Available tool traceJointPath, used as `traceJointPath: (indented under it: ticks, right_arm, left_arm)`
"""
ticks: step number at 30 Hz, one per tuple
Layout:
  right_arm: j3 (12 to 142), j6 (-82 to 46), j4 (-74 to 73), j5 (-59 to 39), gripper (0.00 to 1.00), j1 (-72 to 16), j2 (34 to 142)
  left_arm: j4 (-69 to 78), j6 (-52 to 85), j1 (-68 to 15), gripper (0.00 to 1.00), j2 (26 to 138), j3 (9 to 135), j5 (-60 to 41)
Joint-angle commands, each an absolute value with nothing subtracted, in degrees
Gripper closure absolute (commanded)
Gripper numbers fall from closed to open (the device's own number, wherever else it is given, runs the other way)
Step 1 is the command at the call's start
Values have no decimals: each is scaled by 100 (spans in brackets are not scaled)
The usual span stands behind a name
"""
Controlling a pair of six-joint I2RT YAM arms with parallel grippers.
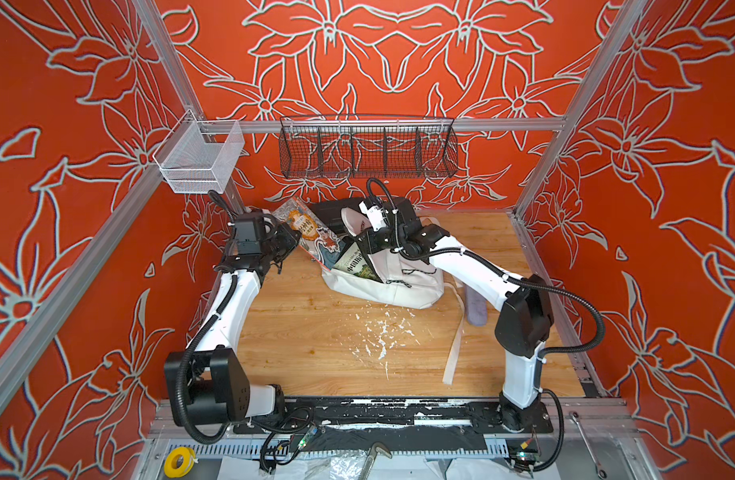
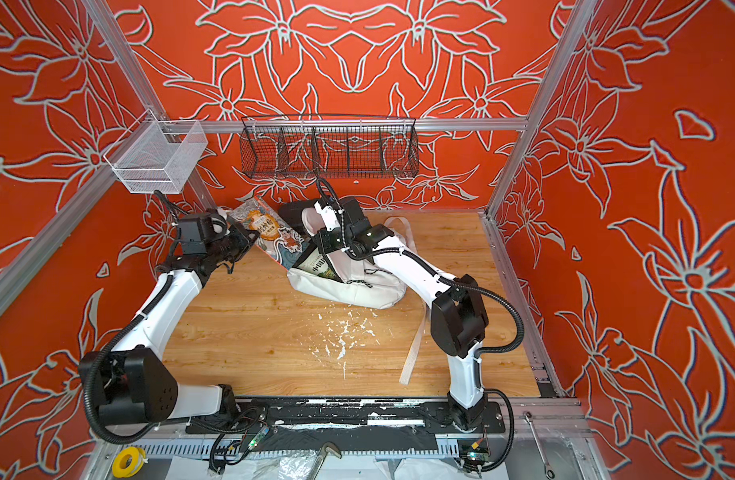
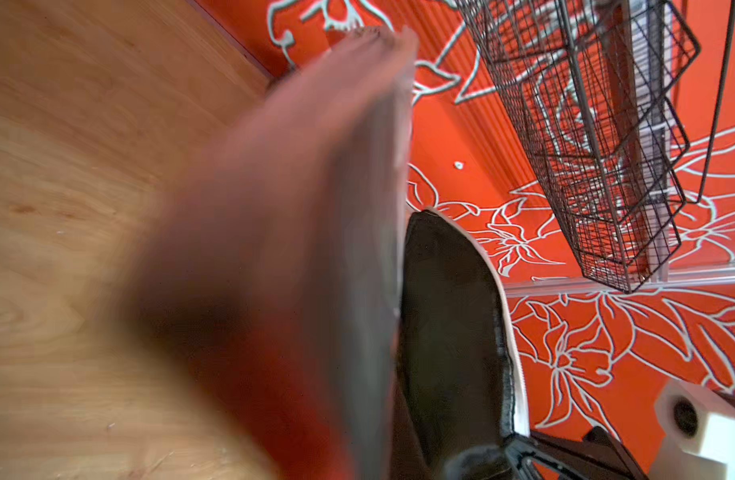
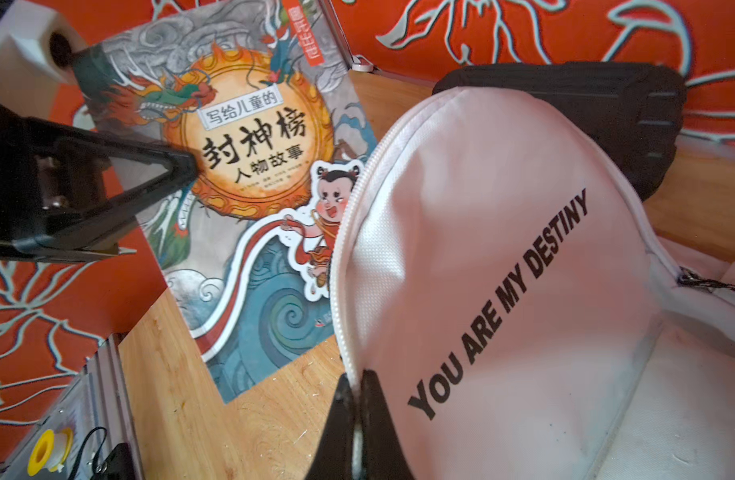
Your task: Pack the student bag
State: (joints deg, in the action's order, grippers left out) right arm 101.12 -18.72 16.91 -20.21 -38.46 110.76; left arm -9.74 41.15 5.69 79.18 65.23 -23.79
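Where the wooden table point(image 1: 307, 357) lies nearest the arm bases, white flakes point(image 1: 381, 332) are scattered on it and a long white strap point(image 1: 455, 353) trails toward the front edge. Beyond them, at mid-table toward the back, the student bag point(image 1: 392, 289) lies slumped with its mouth facing the left arm; a green-covered book point(image 1: 354, 266) stands in the opening. The right gripper point(image 4: 357, 384) is clenched on the zip edge of the bag's printed flap, holding that flap raised. Just left of the bag, the left gripper point(image 1: 294, 242) is clamped on an illustrated book point(image 4: 249, 137), which tilts with its lower end just beside the bag's mouth. In the left wrist view this book is only a blur. Behind the bag a black ribbed case point(image 4: 606, 108) rests by the back wall, and above it hang a black wire basket point(image 1: 367, 151) and a white mesh basket point(image 1: 197, 160).
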Motion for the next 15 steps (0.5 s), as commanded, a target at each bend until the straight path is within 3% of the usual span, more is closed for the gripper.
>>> traceJointPath:
  ticks: [1, 15]
  right_arm:
    - [9952, -2272, 1084, -2355, 100, -3902, 10768]
    - [8847, -3338, -439, -2780, 100, -3885, 10412]
  left_arm:
    - [-196, 4387, 291, 100, 8123, 6512, -2196]
    - [1944, 4612, -507, 100, 9279, 6074, -1878]
